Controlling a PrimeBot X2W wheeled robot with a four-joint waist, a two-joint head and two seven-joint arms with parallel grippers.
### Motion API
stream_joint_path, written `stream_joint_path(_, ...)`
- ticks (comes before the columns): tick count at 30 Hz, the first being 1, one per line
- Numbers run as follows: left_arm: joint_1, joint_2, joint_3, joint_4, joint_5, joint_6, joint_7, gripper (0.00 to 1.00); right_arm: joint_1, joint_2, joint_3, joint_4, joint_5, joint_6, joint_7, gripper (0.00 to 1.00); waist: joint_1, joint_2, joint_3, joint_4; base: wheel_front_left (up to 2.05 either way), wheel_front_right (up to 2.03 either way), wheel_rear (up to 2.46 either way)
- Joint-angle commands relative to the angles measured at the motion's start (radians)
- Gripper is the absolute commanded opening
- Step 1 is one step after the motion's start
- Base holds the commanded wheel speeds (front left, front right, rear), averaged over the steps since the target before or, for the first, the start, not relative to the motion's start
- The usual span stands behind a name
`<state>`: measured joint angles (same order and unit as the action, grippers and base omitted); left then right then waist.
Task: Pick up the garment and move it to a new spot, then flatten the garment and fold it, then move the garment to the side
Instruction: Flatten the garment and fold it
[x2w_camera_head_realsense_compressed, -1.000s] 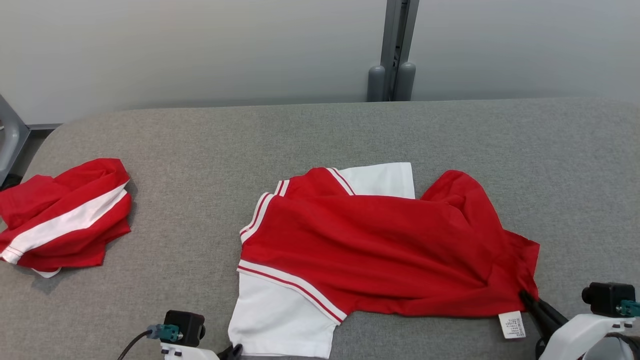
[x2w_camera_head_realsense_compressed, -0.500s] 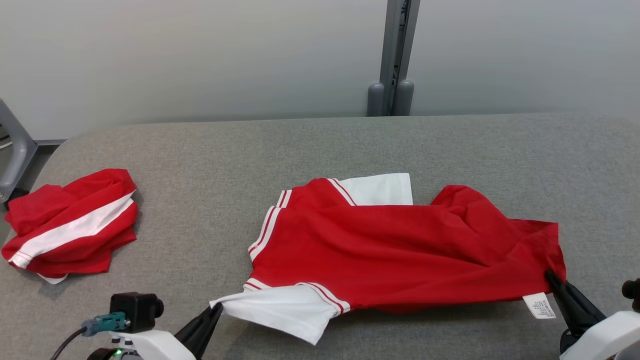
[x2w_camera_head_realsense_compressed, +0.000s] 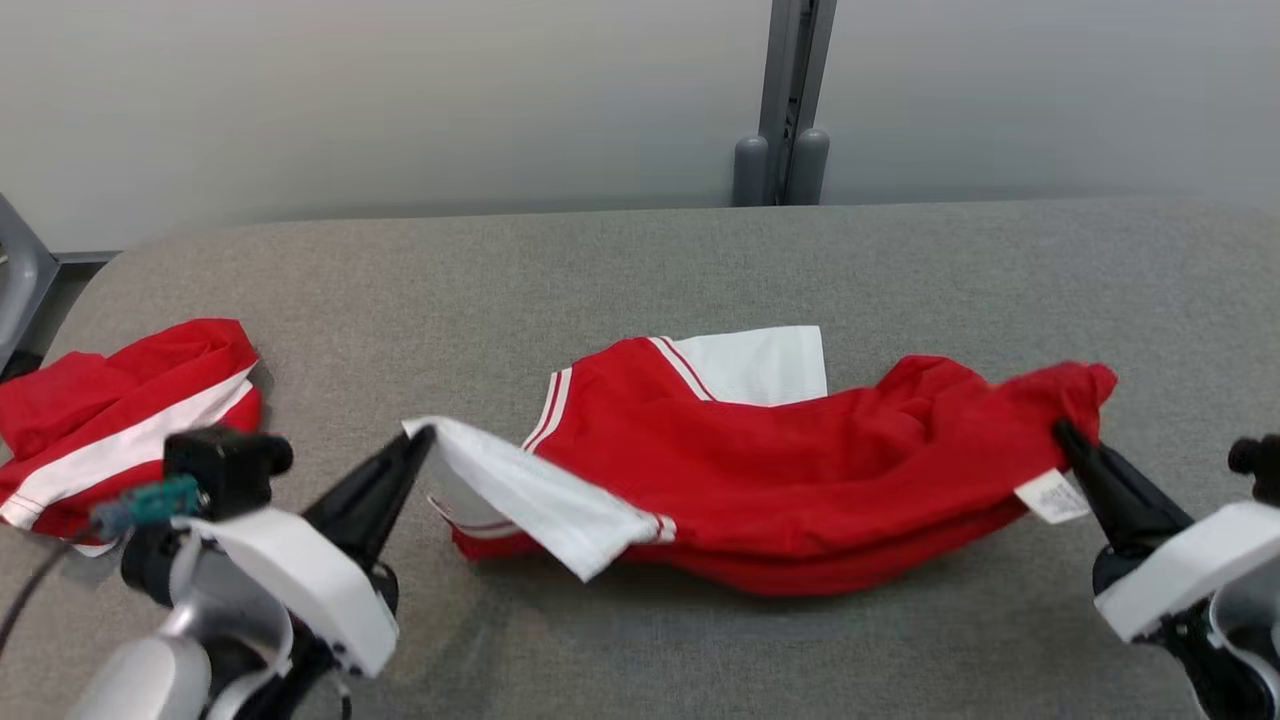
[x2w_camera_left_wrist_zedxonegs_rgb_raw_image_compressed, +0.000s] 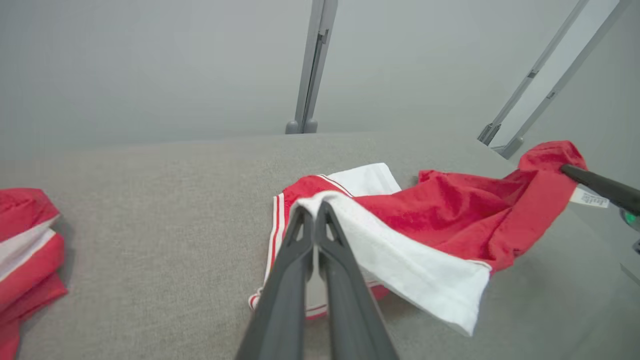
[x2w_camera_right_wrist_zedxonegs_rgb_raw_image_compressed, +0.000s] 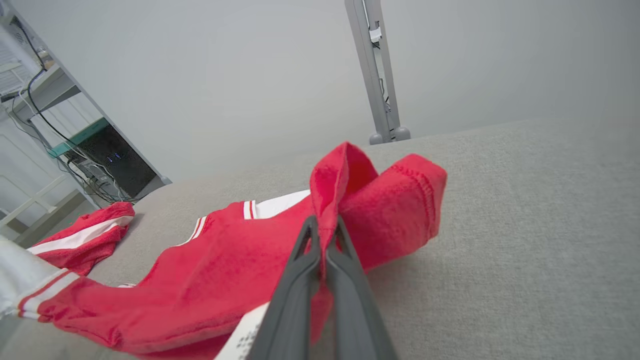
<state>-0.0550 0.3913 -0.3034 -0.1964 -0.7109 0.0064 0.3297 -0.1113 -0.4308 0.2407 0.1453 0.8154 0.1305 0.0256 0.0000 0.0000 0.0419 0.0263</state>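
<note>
Two pincers hold the red-and-white shirt (x2w_camera_head_realsense_compressed: 800, 470) partly off the bench (x2w_camera_head_realsense_compressed: 640, 260), left pincer (x2w_camera_head_realsense_compressed: 425, 437) clamping its sleeve (x2w_camera_head_realsense_compressed: 530, 495), right pincer (x2w_camera_head_realsense_compressed: 1060, 430) its hem (x2w_camera_head_realsense_compressed: 1085, 385); flattening, folding remain.

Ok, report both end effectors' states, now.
Left end effector: closed, holding the white sleeve of the red-and-white fabric shirt.
Right end effector: closed, holding that shirt's red hem corner.

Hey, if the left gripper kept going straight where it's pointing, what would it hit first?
Likely the bare grey bench top beyond the garment, or the wall behind it; depth is hard to judge.
</note>
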Motion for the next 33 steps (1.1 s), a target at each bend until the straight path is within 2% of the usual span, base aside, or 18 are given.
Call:
stream_joint_path(1, -0.058, 0.010, 0.014, 0.012, 0.008, -0.008, 0.001, 0.00, -0.040, -0.006, 0.004, 0.000, 0.012, 0.001, 0.011, 0.00, 0.0000, 0.0000, 0.024, -0.006, 0.00, 0.00, 0.00)
stream_joint_path(3, -0.155, 0.001, 0.029, 0.039, -0.007, -0.022, 0.007, 0.00, -0.123, -0.011, 0.009, 0.013, 0.031, 0.001, 0.023, 0.00, 0.0000, 0.0000, 0.056, -0.011, 0.00, 0.00, 0.00)
stream_joint_path(6, -0.333, 0.027, 0.058, 0.116, 0.017, -0.040, 0.015, 0.00, -0.262, -0.009, 0.010, 0.056, 0.057, 0.001, 0.033, 0.00, 0.0000, 0.0000, 0.121, -0.015, 0.00, 0.00, 0.00)
stream_joint_path(8, -0.462, 0.024, 0.064, 0.182, 0.020, -0.057, 0.018, 0.00, -0.368, -0.001, 0.018, 0.092, 0.080, 0.001, 0.045, 0.00, 0.0000, 0.0000, 0.173, -0.021, 0.00, 0.00, 0.00)
stream_joint_path(13, -0.816, 0.054, 0.053, 0.361, 0.076, -0.095, 0.038, 0.00, -0.673, -0.003, 0.041, 0.202, 0.116, 0.001, 0.079, 0.00, 0.0000, 0.0000, 0.330, -0.032, 0.00, 0.00, 0.00)
stream_joint_path(18, -1.158, 0.060, 0.030, 0.555, 0.128, -0.119, 0.006, 0.00, -0.976, 0.016, 0.043, 0.307, 0.159, 0.001, 0.076, 0.00, 0.0000, 0.0000, 0.466, -0.039, 0.00, 0.00, 0.00)
stream_joint_path(20, -1.340, 0.049, 0.019, 0.671, 0.154, -0.127, -0.047, 0.00, -1.144, 0.025, 0.038, 0.380, 0.163, 0.000, 0.037, 0.00, 0.0000, 0.0000, 0.524, -0.041, 0.00, 0.00, 0.00)
stream_joint_path(25, -1.587, 0.028, 0.033, 0.843, 0.198, -0.119, -0.193, 0.00, -1.383, 0.054, 0.010, 0.497, 0.162, 0.000, -0.101, 0.00, 0.0000, 0.0000, 0.576, -0.041, 0.00, 0.00, 0.00)
stream_joint_path(29, -1.720, 0.002, 0.044, 0.952, 0.212, -0.112, -0.297, 0.00, -1.515, 0.071, 0.015, 0.552, 0.172, 0.000, -0.213, 0.00, 0.0000, 0.0000, 0.594, -0.035, 0.00, 0.00, 0.00)
stream_joint_path(33, -1.785, -0.037, 0.046, 1.054, 0.184, -0.122, -0.322, 0.00, -1.563, 0.087, 0.054, 0.568, 0.193, 0.000, -0.262, 0.00, 0.0000, 0.0000, 0.603, -0.026, 0.00, 0.00, 0.00)
